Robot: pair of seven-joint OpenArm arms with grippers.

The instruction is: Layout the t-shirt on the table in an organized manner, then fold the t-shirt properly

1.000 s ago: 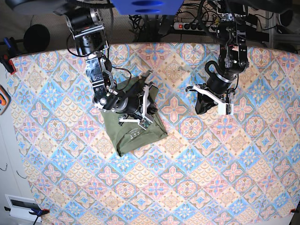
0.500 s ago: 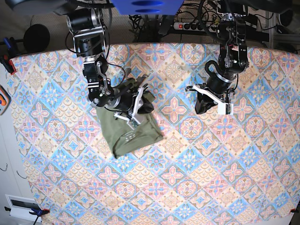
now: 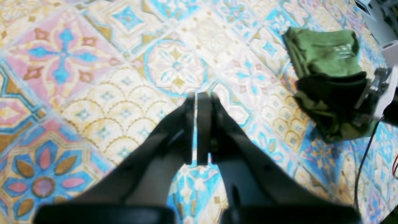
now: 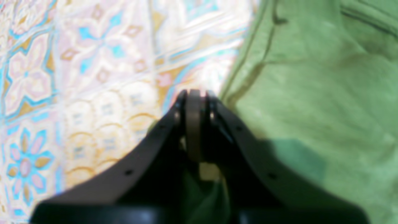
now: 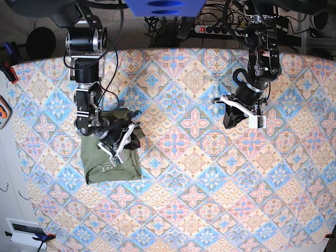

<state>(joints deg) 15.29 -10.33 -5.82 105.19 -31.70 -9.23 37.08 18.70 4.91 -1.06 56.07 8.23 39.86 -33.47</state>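
A: Start at the left of the overhead view. Where's the shirt (image 5: pixel 113 160)?

B: Left side of the table (image 5: pixel 199 210), folded into a compact olive rectangle, lying fairly flat. The right pincer (image 5: pixel 122 143) sits on its upper right edge.

A: Is it gripping?

B: The right wrist view says yes. The right pincer is pressed nearly together with a thin strip of olive cloth between the tips, right at the shirt's edge where fabric meets the tiles. I'd judge it holds that hem in order to drag or lift the cloth.

A: And across to the right?

B: The left pincer (image 5: pixel 239 116) hangs over bare pattern, well apart from the shirt. In its own camera the jaws are pressed together on nothing, only tiles beneath. The shirt shows far off at that frame's right edge.

A: Why parked there?

B: Probably to stay clear while one arm works. Laying out is done; the cloth is folded with no sleeves showing.
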